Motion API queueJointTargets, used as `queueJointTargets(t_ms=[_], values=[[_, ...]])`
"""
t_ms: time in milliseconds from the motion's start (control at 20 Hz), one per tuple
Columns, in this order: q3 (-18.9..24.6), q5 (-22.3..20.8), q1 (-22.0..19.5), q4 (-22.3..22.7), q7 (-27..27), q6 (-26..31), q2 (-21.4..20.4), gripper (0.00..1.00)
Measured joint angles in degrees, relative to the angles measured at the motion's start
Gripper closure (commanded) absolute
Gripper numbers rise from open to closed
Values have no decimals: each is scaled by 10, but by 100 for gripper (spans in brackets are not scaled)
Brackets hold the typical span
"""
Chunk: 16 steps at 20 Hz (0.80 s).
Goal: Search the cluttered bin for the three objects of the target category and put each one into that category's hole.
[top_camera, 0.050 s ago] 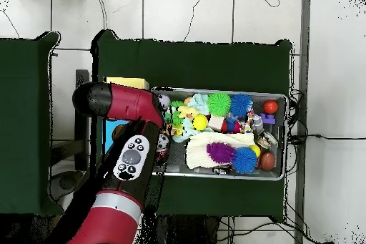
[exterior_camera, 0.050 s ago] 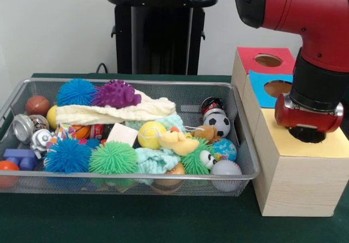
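While parked low at the sorting box (exterior_camera, 0.050 s ago: 297, 183), just right of the wire bin (exterior_camera, 0.050 s ago: 163, 176) in the front view, treat this as a drop step, judging by the pose. Gripper (exterior_camera, 0.050 s ago: 308, 135) reaches down into the yellow panel (exterior_camera, 0.050 s ago: 335, 144), the panel nearest the bin's front right corner, with its fingers inside that panel's hole. Cannot tell whether the pincer is spread, pressed together or pinching anything: hidden under the red wrist collar. Cannot tell the target category either; no carried object visible. Beyond the yellow panel, see the blue panel (exterior_camera, 0.050 s ago: 262, 93) and red panel (exterior_camera, 0.050 s ago: 256, 54), both beside the bin's right wall with open holes. To do it well: stay centred in the hole before letting go, stay low so nothing bounces onto the flat top, then lift straight up to clear the box edge before swinging back over the bin. Remaining candidates still inside the bin, among them a soccer ball (exterior_camera, 0.050 s ago: 220, 124) at its right end and a purple spiky ball (exterior_camera, 0.050 s ago: 116, 94) near its back wall.

Overhead view next. Arm (top_camera, 0.050 s ago: 129, 134) covers the box, left of the bin (top_camera, 0.050 s ago: 280, 99) here; only a strip of the yellow panel (top_camera, 0.050 s ago: 129, 83) shows. Gripper not visible. Keep the elbow off the bin's near rim on the return.
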Motion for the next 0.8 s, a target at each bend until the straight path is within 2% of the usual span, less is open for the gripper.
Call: queueJointTargets(t_ms=[350,800], values=[[-9,0,1,-9,0,44,-8,100],[-10,0,1,-15,0,57,-19,100]])
